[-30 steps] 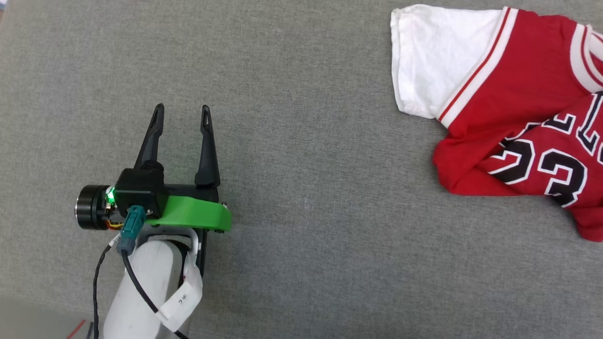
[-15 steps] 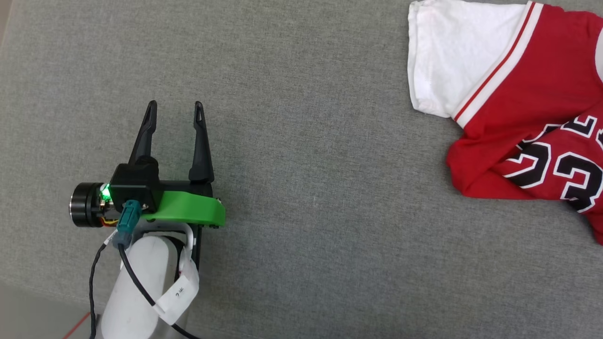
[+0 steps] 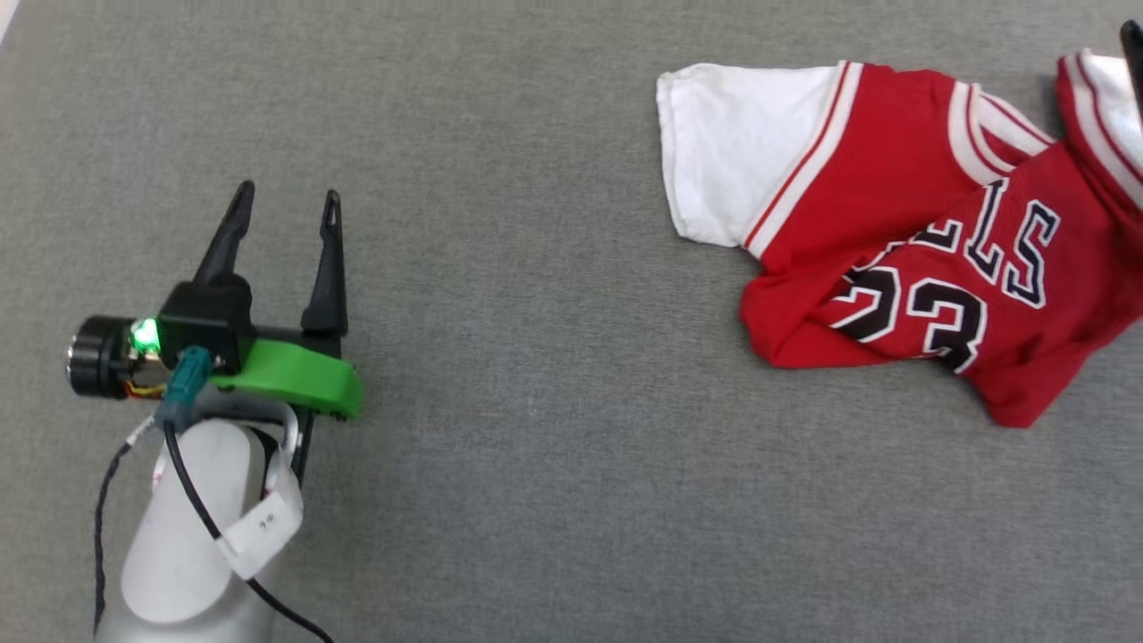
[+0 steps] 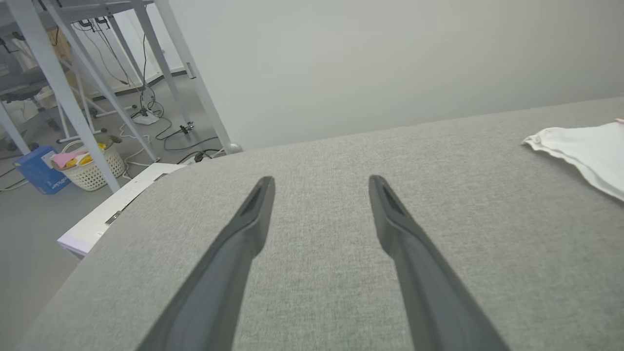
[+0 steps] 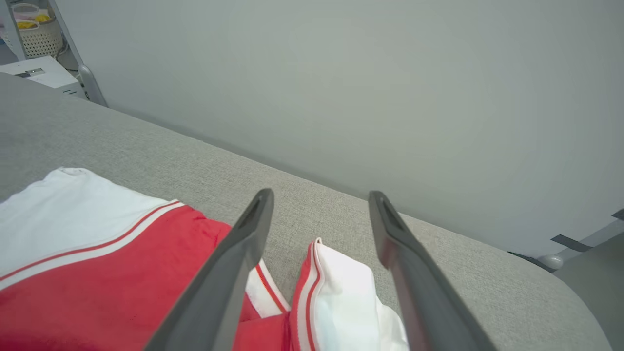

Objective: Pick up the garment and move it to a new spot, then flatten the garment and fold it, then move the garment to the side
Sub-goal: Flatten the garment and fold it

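Garment red/white, rumpled, "23" facing up.

You have bare grey bench running from the garment across to your left hand, wide enough to pass. Beyond the garment a pale wall rises behind the bench's far edge, blocking reach there.

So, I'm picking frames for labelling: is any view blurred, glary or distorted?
Head view: soft even light, no glare, only a faint shadow by the left gripper, and the lettering on the Bulls 23 T-shirt reads crisp. Left wrist view: the edge of the grey fabric surface looks bowed, likely from the wide lens. Right wrist view: the right gripper goes soft toward the bottom edge.
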You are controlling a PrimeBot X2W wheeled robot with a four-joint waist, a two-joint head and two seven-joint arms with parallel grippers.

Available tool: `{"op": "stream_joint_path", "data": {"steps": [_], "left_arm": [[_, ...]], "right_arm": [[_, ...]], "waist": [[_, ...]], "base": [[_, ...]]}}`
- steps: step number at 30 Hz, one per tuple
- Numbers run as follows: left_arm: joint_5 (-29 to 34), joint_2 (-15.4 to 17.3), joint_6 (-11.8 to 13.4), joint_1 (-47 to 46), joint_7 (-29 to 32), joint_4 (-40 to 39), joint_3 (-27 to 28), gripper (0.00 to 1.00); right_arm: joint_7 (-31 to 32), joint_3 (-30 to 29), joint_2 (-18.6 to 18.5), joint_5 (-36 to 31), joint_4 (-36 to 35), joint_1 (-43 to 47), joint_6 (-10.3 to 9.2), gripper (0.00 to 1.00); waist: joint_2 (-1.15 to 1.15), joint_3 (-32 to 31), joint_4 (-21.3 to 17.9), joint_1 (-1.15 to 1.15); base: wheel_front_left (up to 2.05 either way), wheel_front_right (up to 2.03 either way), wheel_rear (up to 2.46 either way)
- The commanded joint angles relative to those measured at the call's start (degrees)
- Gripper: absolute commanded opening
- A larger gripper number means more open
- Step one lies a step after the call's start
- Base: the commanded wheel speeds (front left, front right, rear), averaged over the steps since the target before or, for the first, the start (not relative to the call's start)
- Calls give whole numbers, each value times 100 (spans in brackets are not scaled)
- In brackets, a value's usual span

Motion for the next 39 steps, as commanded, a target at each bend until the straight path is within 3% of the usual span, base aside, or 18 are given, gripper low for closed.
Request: {"op": "stream_joint_path", "data": {"steps": [1,7,8,10,11,16,24,29,37,38,39], "left_arm": [[-29,109,-131,-293,66,96,-36,100],[-184,440,-487,-1351,810,434,-477,100],[-436,600,-545,-1943,1327,692,-801,100],[-792,656,-555,-2360,1735,832,-1220,100],[-1431,894,-558,-3033,2535,1069,-1993,100],[-2553,1103,-559,-4060,4017,1440,-3155,100],[-3918,1100,-560,-5108,5877,2192,-4132,100],[-4205,1065,-560,-5373,6393,2766,-4618,100],[-4341,1155,-560,-5242,6701,3020,-5533,100],[-4370,1196,-560,-5223,6713,2990,-5646,87],[-4436,1249,-560,-5205,6706,2954,-5754,0]], "right_arm": [[-176,-184,148,-156,-124,232,-4,100],[-518,-1044,826,-818,-874,1266,-4,100],[-495,-1348,1143,-1055,-1337,1761,-4,100],[-423,-1507,1347,-1171,-1633,2098,-4,100],[-319,-1649,1545,-1299,-1975,2506,-4,100],[-98,-1715,1862,-1345,-2397,2921,-4,100],[-30,-1653,2086,-1321,-2709,3043,-4,100],[-114,-1559,2194,-1311,-2688,2922,-4,100],[-247,-1495,2232,-1307,-2457,2751,-4,100],[-258,-1491,2232,-1309,-2430,2730,-4,100],[-270,-1480,2228,-1311,-2403,2705,-4,100]], "waist": [[0,-386,-477,0],[0,-512,-847,0],[0,-514,-1017,0],[0,-505,-1112,0],[0,-433,-1257,0],[0,-225,-1502,0],[0,269,-1947,0],[0,605,-2234,0],[0,790,-2285,0],[0,789,-2276,0],[0,782,-2262,0]], "base": [[0,0,0],[0,0,0],[0,0,0],[0,0,0],[0,0,0],[0,0,0],[0,0,0],[0,0,0],[0,0,0],[0,0,0],[0,0,0]]}}
